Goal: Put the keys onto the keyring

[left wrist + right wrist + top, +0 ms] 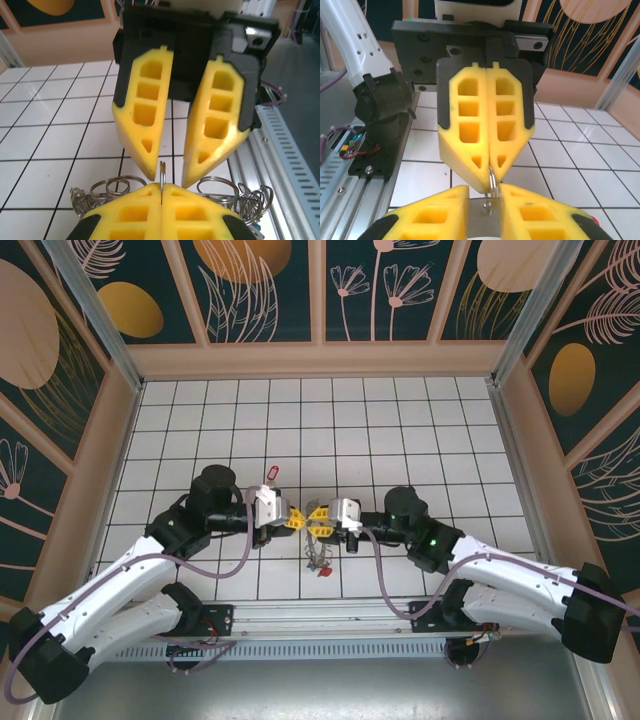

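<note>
While the left end effector [490, 182] is pinching the keyring [162, 172] at its tips, the right end effector [169, 179] is standing spread astride it. Threading appears to be pending, requiring a key brought in.

A robot lab's test cell — a white-tiled counter [400, 410] boxed in by painted leaf-pattern panels [265, 290] (aluminium posts [90, 312] at its far corners), with a slotted aluminium rail [330, 616] along the counter's near edge.

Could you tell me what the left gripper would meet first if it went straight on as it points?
Probably the right gripper, its parted yellow fingers facing the left gripper tip to tip; depth is unclear.
</note>
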Motion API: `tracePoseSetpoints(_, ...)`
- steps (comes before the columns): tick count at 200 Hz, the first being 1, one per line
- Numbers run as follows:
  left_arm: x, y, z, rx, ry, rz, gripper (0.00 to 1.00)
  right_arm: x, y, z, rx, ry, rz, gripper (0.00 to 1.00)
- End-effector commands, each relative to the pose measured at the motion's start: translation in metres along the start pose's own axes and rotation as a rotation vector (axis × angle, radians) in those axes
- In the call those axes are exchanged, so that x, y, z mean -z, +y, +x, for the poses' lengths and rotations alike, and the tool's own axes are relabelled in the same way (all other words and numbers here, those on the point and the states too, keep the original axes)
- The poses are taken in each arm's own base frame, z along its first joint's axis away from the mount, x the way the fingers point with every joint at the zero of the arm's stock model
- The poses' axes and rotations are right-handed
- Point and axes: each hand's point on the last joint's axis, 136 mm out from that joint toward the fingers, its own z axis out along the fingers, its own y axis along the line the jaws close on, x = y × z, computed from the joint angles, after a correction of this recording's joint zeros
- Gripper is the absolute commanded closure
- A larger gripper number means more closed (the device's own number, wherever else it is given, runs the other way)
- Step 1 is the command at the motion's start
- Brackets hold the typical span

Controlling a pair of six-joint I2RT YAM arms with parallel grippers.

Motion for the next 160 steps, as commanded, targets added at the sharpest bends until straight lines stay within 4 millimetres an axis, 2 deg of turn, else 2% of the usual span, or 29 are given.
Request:
tracePoseSetpoints(1, 0.002, 0.002, -0.002, -0.057, 0.035, -0.002, 1.00, 0.002, 0.005, 0.008, 0.065, 0.088, -0.038, 0.75)
tracePoseSetpoints(44, -0.003, 0.005, 0.000, -0.059, 0.063, 0.016, 1.00, -0.004, 0.001, 0.017, 0.067, 0.144, -0.042, 0.79)
tracePoseSetpoints(98, -0.001, -0.001, -0.007, -0.073, 0.034, 0.046, 1.00, -0.011, -0.003, 0.022, 0.032, 0.154, -0.026, 0.76)
tracePoseSetpoints(116, -0.002, -0.002, -0.006, -0.066, 0.032, 0.056, 1.00, -0.013, -0.002, 0.020, 0.026, 0.142, -0.039, 0.84)
tracePoseSetpoints(133, -0.003, -0.002, -0.005, -0.059, 0.036, 0.061, 1.00, -0.014, -0.001, 0.015, 0.026, 0.123, -0.048, 0.86)
tracePoseSetpoints(150, -0.003, -0.002, -0.004, -0.055, 0.042, 0.061, 1.00, -0.014, -0.001, 0.013, 0.026, 0.123, -0.050, 1.00)
tracePoseSetpoints(160, -0.003, -0.002, -0.003, -0.055, 0.045, 0.061, 1.00, -0.014, -0.002, 0.014, 0.029, 0.129, -0.049, 1.00)
